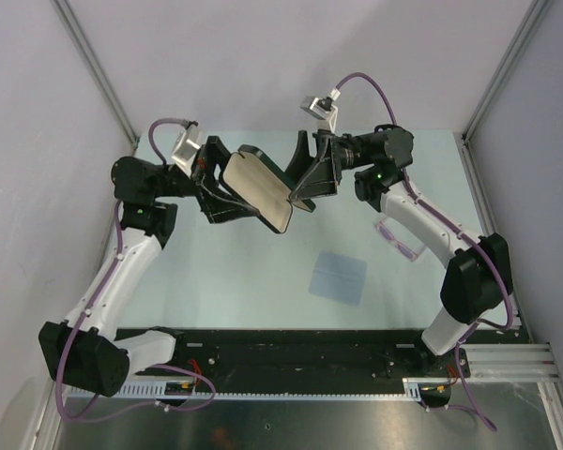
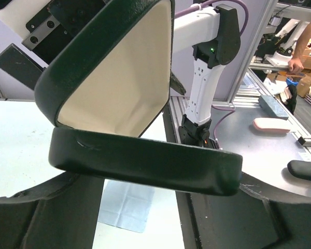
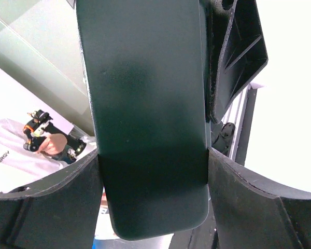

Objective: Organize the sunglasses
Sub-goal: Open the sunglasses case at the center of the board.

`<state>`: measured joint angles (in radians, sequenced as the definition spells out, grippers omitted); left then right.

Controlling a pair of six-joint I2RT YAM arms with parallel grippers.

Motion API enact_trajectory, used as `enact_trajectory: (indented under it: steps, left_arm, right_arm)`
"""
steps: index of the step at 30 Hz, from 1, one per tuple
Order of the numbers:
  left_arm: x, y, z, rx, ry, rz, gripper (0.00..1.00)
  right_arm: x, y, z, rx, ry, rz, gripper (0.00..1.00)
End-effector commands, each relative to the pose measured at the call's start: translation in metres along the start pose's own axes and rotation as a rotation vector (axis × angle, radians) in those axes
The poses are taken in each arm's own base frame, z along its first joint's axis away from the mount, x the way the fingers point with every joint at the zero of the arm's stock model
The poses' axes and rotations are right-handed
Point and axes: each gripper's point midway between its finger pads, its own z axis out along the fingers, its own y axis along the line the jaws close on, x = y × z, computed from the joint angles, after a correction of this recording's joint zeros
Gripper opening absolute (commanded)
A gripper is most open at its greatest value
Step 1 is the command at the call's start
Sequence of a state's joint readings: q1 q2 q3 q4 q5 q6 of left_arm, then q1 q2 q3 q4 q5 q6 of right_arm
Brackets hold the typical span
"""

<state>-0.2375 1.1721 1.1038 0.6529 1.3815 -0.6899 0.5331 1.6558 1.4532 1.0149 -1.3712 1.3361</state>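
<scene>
The sunglasses [image 1: 400, 240], pink-purple and thin, lie on the table at the right, beside my right arm's forearm. A black case [image 1: 258, 192] with a cream lining hangs open in the air between both arms. My left gripper [image 1: 220, 192] is shut on its lower half [image 2: 145, 161], which spans the gap between the two fingers. The cream-lined half [image 2: 124, 88] stands up above it. My right gripper [image 1: 310, 183] is shut on the dark lid flap [image 3: 145, 104], which touches both fingers [image 3: 52, 207].
A light blue cloth [image 1: 339, 277] lies flat on the table below the case, also visible under the left fingers [image 2: 125, 203]. The right arm's white link [image 2: 205, 78] stands behind the case. A black rail [image 1: 300, 361] runs along the near edge.
</scene>
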Motion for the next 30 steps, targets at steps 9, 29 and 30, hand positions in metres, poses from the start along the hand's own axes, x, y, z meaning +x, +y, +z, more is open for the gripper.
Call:
enact_trajectory:
  steps: [9, 29, 30]
  left_arm:
    - [0.0, 0.032, -0.01, -0.108, -0.04, -0.053, 0.66]
    - [0.004, 0.026, -0.015, -0.103, -0.027, -0.052, 0.67]
    - [0.004, 0.027, -0.015, -0.107, -0.029, -0.053, 0.67]
  right_arm:
    - [-0.026, 0.024, -0.002, 0.066, -0.06, -0.132, 0.08]
    - [-0.034, 0.025, -0.007, 0.152, -0.085, -0.095, 0.04]
    - [-0.035, 0.025, -0.008, 0.155, -0.085, -0.108, 0.04]
